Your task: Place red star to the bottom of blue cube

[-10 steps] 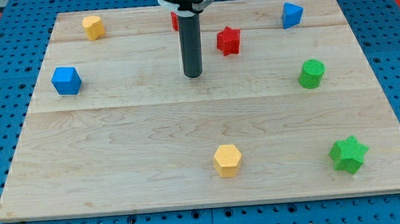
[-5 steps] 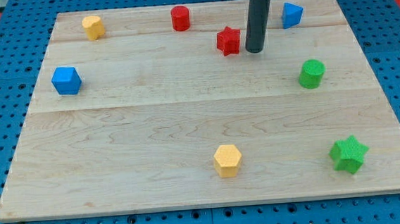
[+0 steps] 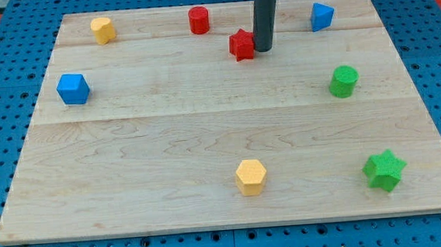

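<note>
my tip (image 3: 265, 50) is touching red star (image 3: 241, 44) on its right | star is sliding left since before, toward blue cube (image 3: 72, 89) | no fingers, only a rod

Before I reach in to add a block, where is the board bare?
The widest bare patch is mid-board, between the blue cube, green cylinder and yellow hexagon. The bottom-left corner is free too. It is crowded at the top, where my tip touches the red star.
</note>
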